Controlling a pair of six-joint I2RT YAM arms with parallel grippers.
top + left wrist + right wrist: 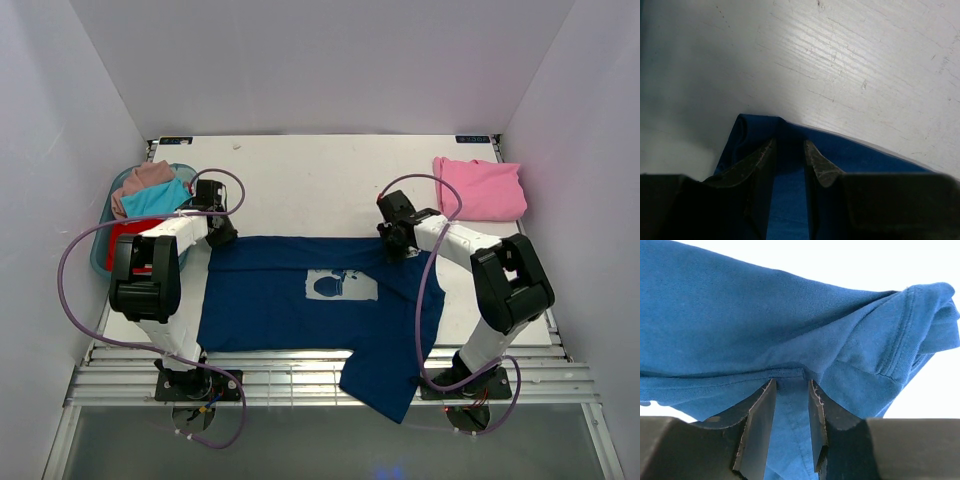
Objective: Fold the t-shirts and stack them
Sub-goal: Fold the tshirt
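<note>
The navy t-shirt [270, 300] lies spread across the table's front, its pale print [341, 285] face up and one sleeve hanging over the near edge. My left gripper [216, 236] is part open at the shirt's far left corner, low on the table; in the left wrist view [789, 150] the blue cloth [870, 155] sits between its fingers. My right gripper [396, 246] is closing near the far right corner. The right wrist view shows the gripper's fingers apart over a seam, with the cloth [740, 315] folded on the table. A folded pink t-shirt [480, 188] lies at the far right.
A blue bin [103, 252] at the far left holds dusty-pink [145, 177], teal [157, 199] and red [126, 236] t-shirts. The white table [300, 180] runs back to the enclosure walls. A metal rail [300, 375] lines the near edge.
</note>
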